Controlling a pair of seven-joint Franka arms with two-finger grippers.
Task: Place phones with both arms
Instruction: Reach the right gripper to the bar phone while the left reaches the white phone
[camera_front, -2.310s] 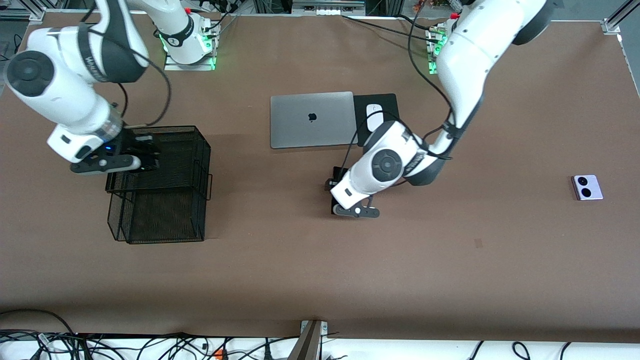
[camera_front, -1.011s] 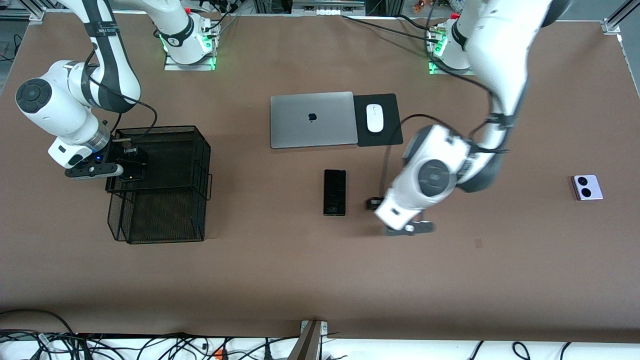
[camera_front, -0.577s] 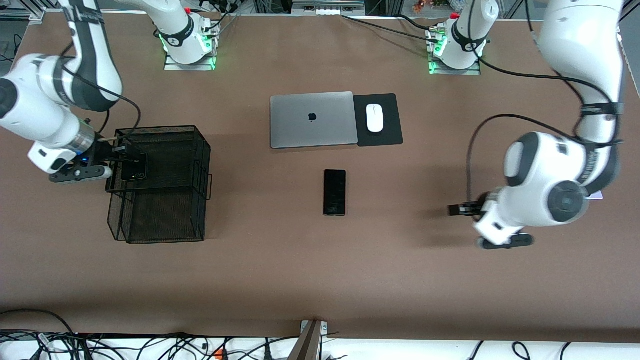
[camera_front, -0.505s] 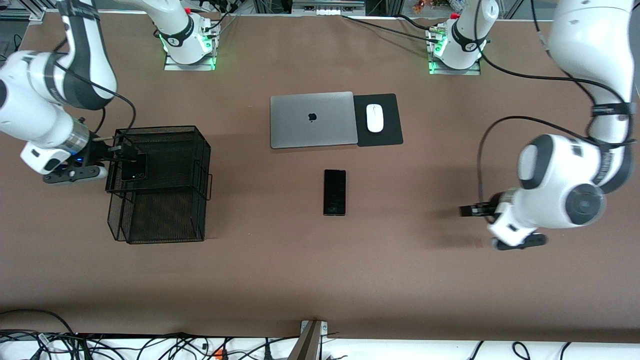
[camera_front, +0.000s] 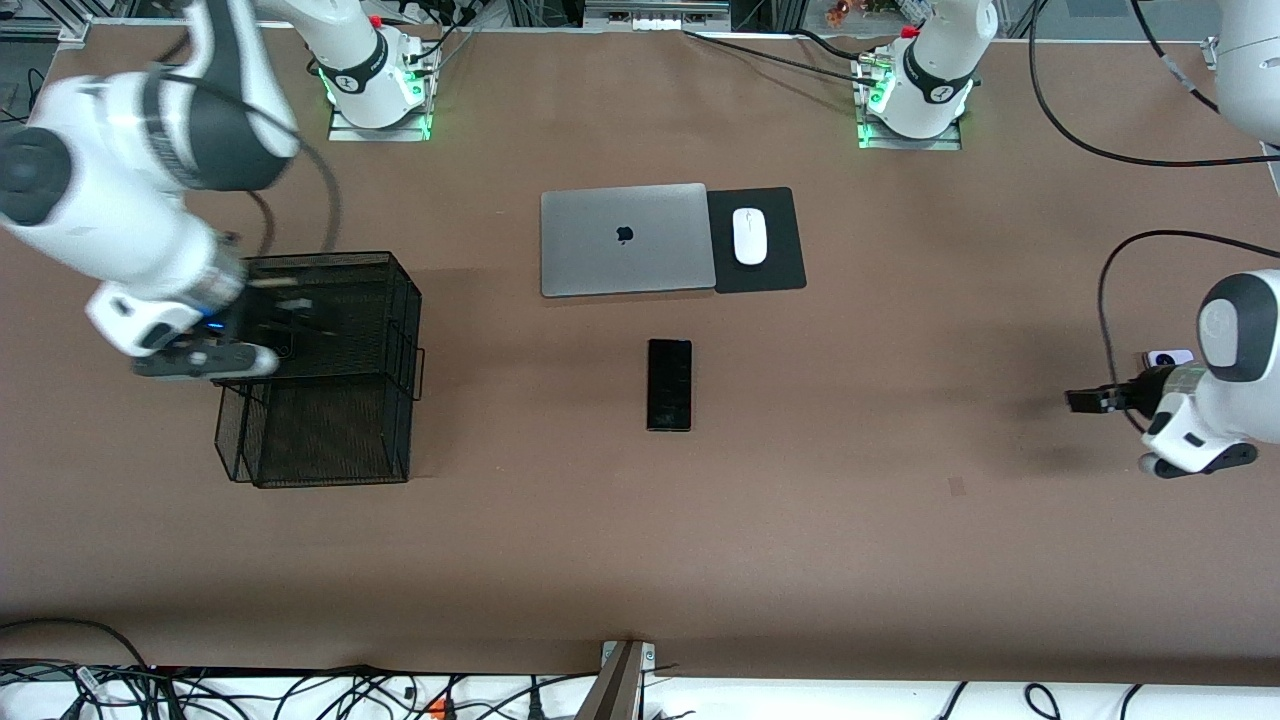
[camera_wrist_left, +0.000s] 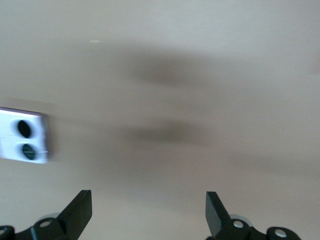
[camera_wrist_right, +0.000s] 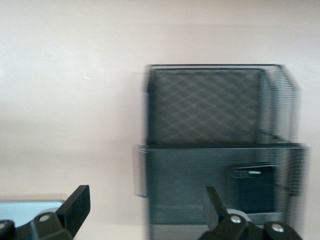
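The long slim black phone (camera_front: 669, 384) lies flat on the table, nearer the front camera than the laptop. The lilac-white phone (camera_front: 1168, 357) lies at the left arm's end, partly hidden by that arm; the left wrist view shows part of it with its two lenses. My left gripper (camera_front: 1088, 400) is open and empty over bare table beside it (camera_wrist_left: 148, 214). My right gripper (camera_front: 285, 318) is open and empty over the black mesh tray (camera_front: 410, 300). The small squarish black phone (camera_wrist_right: 257, 195) lies in the tray's upper tier (camera_wrist_right: 220, 107).
A shut silver laptop (camera_front: 625, 240) and a white mouse (camera_front: 749, 236) on a black pad (camera_front: 780, 270) lie mid-table, toward the arms' bases. The two-tier tray stands at the right arm's end. Cables run along the table's front edge.
My left arm swung from the long black phone toward its own end of the table, to beside the lilac phone. My right gripper let go of the small black phone in the tray and drew away.
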